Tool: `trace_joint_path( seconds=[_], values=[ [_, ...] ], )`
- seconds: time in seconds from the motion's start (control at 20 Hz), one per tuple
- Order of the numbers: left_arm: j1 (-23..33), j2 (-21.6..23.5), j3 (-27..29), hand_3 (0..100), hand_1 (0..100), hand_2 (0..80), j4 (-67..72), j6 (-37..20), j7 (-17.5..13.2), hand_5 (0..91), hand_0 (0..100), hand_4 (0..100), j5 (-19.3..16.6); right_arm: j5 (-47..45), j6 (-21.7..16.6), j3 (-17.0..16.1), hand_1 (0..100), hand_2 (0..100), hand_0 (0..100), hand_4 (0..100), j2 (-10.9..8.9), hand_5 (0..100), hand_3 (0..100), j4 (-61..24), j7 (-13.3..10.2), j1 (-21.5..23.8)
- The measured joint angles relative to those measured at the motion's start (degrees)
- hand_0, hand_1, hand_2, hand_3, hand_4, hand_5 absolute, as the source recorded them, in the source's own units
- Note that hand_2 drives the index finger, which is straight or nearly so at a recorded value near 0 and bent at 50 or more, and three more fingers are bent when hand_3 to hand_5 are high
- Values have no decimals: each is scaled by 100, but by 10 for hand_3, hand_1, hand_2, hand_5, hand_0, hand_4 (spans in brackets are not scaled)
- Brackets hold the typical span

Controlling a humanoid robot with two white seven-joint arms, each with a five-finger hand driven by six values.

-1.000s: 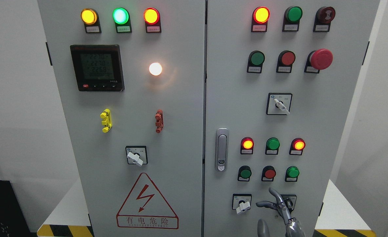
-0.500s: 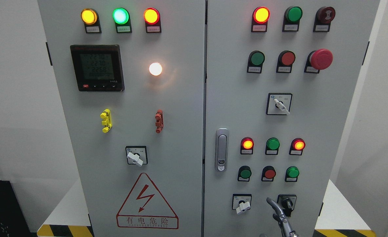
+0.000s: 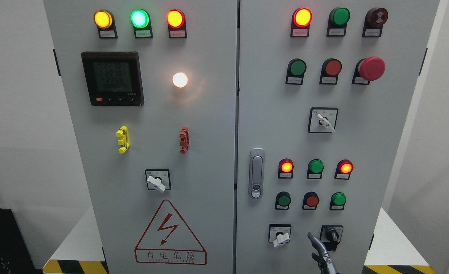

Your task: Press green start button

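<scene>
Green button [image 3: 284, 199]: the labels are too small to show which one is the start button. This one sits in the lower row on the right door, up and to the left of the right hand [image 3: 320, 254]. A second green one [image 3: 338, 199] sits up and to the right.

Only a small part of the hand shows at the bottom edge. One grey finger [image 3: 312, 239] curves upward along the panel, and the rest is cut off, so I cannot tell whether the hand is spread or curled. It touches no button. The fingertip lies between the white selector [image 3: 280, 238] on its left and the black knob [image 3: 331, 234] just beside it on its right. The button row is above both, with a red button [image 3: 312, 200] almost straight above the fingertip.

In my judgement, either green button needs a move up the panel and a little sideways, then a push in. The left hand is not in view, so the right is the only one placed to reach.

Higher up, a third green button [image 3: 298, 67] is well apart from the hand, near the red mushroom stop [image 3: 371, 68].

Readable writing is scarce. The warning triangle [image 3: 170, 234] on the left door has a red bolt over the characters 有电危险. The meter [image 3: 112, 78] shows lit digits, and the bottom line looks like 2268.
</scene>
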Motion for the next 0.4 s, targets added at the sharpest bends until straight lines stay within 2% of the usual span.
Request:
trace_joint_path(
  seconds=[0.4],
  values=[
    [0, 0, 0, 0, 556, 0, 0, 0, 0, 0, 120, 0, 0, -157, 12, 49, 121, 0, 0, 0, 5, 0, 0, -10, 3, 14]
  ],
)
